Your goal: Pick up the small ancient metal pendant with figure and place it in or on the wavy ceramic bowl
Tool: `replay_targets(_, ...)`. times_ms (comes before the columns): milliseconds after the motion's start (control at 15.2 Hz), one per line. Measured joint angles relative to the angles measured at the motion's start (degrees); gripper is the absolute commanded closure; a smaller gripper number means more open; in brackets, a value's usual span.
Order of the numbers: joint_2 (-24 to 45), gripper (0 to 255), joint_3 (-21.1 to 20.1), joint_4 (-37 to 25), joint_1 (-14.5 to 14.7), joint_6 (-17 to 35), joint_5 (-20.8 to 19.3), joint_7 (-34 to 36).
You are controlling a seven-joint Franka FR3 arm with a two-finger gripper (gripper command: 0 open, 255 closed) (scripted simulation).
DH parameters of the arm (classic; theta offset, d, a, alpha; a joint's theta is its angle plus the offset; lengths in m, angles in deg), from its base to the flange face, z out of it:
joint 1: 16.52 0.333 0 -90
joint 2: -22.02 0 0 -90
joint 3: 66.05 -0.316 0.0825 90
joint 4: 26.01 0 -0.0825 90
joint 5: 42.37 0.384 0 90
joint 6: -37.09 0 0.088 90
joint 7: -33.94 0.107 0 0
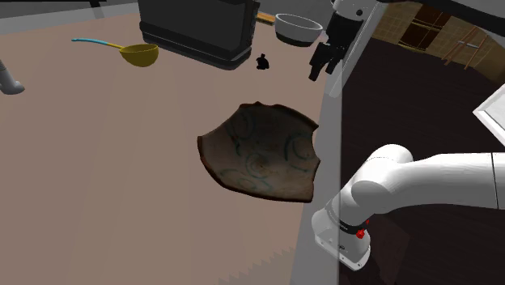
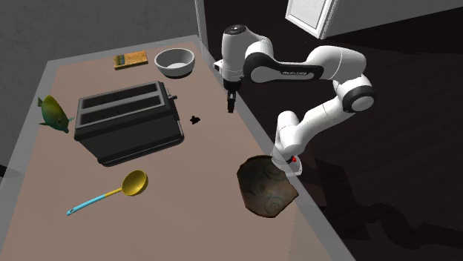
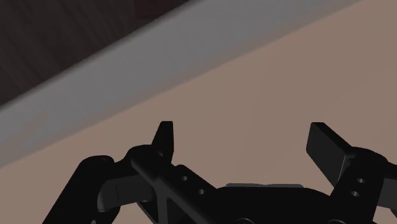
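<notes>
The pendant (image 1: 263, 61) is a tiny black figure lying on the tan tabletop just in front of the toaster; it also shows as a small dark speck, the pendant (image 2: 195, 119). The wavy bowl (image 1: 263, 151) is dark brown with faint teal swirls and sits near the table's edge, also seen as the bowl (image 2: 266, 187). My gripper (image 1: 321, 65) hangs above the table's edge, to the shoulder view's right of the pendant and apart from it. In the wrist view the gripper (image 3: 245, 137) is open with bare table between its fingers.
A black toaster (image 1: 197, 28) stands behind the pendant. A grey-white bowl (image 1: 298, 28) sits near the gripper. A yellow ladle (image 1: 137, 54) with a blue handle lies further along the table. A flat board (image 2: 130, 60) and a green-yellow fish figure (image 2: 53, 113) sit far off.
</notes>
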State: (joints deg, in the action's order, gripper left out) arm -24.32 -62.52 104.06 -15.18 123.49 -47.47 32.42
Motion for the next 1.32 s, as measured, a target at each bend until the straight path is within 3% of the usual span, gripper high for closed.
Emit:
replay_targets(396, 9.5, 0, 0.0, -7.3, 2.8, 0.5, 1.0, -4.0)
replay_targets(990, 31.2, 0, -1.3, -28.2, 8.0, -2.7, 3.5, -12.9)
replay_targets(1320, 33.3, 0, -1.5, -28.3, 8.6, -1.2, 3.8, -14.2)
